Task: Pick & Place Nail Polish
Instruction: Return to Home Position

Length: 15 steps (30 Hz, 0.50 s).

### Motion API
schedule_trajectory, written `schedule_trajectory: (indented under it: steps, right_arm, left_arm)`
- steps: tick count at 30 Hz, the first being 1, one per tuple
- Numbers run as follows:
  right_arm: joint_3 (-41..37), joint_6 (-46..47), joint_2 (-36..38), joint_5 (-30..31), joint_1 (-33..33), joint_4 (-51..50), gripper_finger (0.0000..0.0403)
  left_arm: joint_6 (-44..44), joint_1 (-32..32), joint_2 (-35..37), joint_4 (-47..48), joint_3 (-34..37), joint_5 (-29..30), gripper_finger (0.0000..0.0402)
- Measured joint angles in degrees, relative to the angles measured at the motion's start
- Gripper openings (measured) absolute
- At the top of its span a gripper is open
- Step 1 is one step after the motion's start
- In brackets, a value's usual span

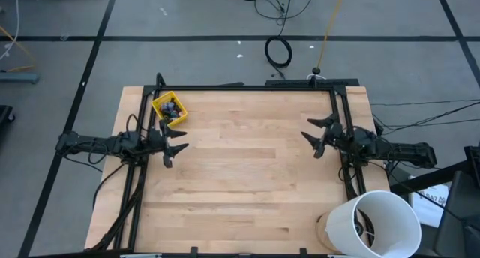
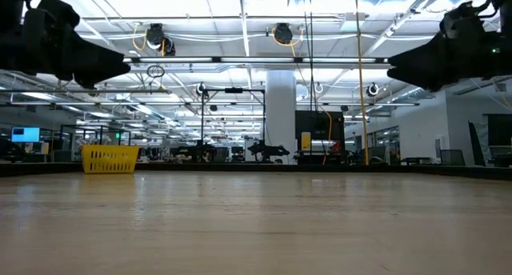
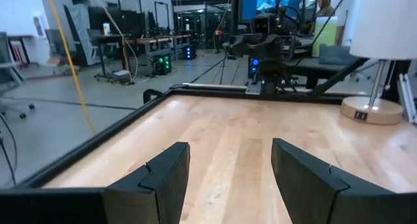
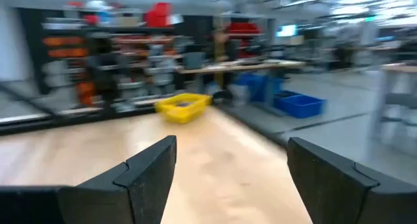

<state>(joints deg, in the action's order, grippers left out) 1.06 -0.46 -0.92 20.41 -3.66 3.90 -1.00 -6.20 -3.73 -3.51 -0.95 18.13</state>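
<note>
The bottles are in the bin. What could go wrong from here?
The yellow bin holding the nail polish sits close to the open left claw; a careless sweep could tip it. The white lamp stands at the table corner on the open right claw's side; a wide swing might hit it.

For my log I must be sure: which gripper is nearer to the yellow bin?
Left. The left gripper is close beside the yellow bin; the right gripper is far off, across the table.

Left gripper agape; right gripper agape
</note>
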Motion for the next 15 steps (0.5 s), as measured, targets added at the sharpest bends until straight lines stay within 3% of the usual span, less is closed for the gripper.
schedule_trajectory:
  steps: [11,15]
  right_arm:
    - [-0.11,4.36,-1.75,-16.39,0.02,-2.31,0.0277]
    - [-0.12,4.29,-2.54,-17.68,0.02,-2.45,0.0277]
  left_arm:
    - [-1.72,0.00,0.00,-0.07,0.02,0.00,0.0214]
    - [-1.64,0.00,0.00,-0.09,0.02,0.00,0.0214]
